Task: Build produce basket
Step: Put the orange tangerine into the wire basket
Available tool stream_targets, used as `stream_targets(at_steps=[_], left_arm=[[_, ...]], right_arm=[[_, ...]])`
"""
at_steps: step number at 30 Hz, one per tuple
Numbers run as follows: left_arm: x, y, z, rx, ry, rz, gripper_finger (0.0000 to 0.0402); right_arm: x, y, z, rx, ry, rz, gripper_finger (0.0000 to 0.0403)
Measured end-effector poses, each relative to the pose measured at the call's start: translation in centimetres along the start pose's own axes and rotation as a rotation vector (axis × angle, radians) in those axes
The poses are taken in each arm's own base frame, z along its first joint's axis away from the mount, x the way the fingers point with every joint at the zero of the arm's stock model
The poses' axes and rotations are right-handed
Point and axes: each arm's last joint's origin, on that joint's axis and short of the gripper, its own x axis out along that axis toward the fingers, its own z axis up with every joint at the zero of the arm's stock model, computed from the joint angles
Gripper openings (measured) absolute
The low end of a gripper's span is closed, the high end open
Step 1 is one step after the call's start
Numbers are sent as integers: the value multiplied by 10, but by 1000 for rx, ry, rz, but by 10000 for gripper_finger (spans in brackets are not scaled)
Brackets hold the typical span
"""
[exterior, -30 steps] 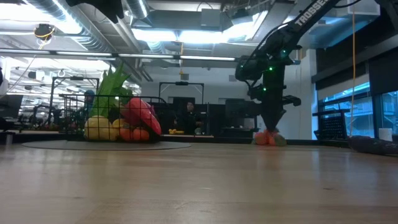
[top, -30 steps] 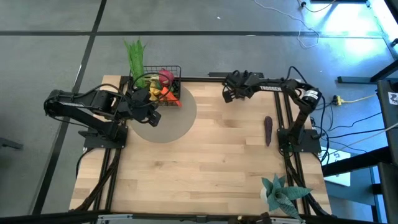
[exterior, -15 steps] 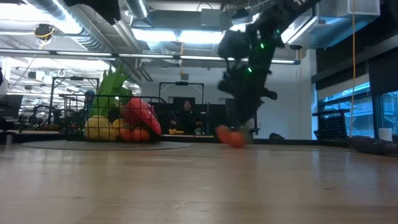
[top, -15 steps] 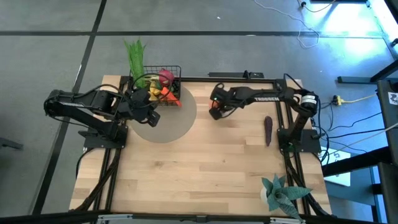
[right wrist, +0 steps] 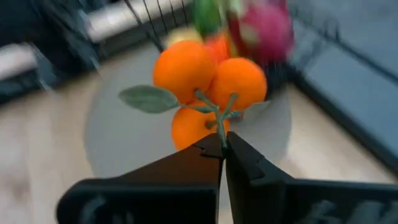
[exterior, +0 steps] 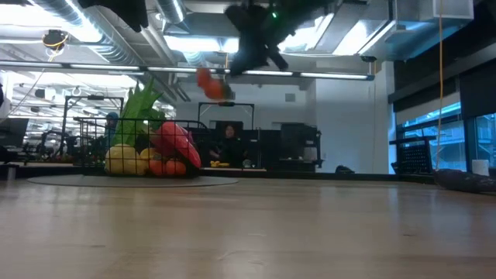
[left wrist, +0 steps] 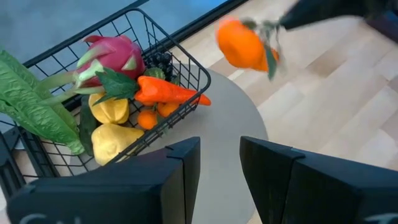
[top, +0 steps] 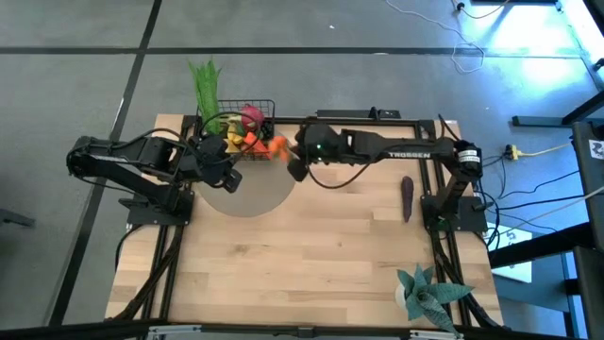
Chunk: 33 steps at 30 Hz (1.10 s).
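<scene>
Bench [top: 311, 255] is wood, with a grey round mat under the basket [top: 247, 127]. Nearest you, the spiky plant [top: 429, 293] sits well away from the basket; the eggplant [top: 407, 196] lies untouched between them. You have swung the right gripper [top: 289, 162] from mid-bench to just beside the basket, jaws clamped on the tangerines' [right wrist: 208, 84] stem, raised above its rim. Left gripper [top: 231, 179] waits beside the basket, jaws parted, empty. Drop-in looks next.
</scene>
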Motion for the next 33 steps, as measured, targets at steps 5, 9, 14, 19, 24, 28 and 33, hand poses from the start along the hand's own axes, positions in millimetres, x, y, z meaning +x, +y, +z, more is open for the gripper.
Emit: stream_targets(at_steps=[5, 9, 14, 19, 24, 28, 33], left_arm=[[0, 1, 0, 5, -17, 21, 101], [0, 2, 0, 13, -16, 34, 101], [0, 3, 0, 13, -31, 47, 101], [-1, 3, 0, 12, -40, 53, 101], [-1, 3, 0, 11, -39, 52, 101], [-1, 3, 0, 10, -39, 52, 101], [-1, 3, 0, 8, -40, 52, 101]], right_arm=[[-4, 0, 28, -25, -194, 94, 0], [-5, -11, 45, -19, -331, 143, 0], [0, -30, 60, 10, -445, 176, 0], [31, -47, 53, 28, -435, 147, 0], [64, -62, 38, 41, -373, 114, 0], [78, -74, 34, 60, -362, 128, 0], [90, -84, 29, 63, -342, 142, 0]])
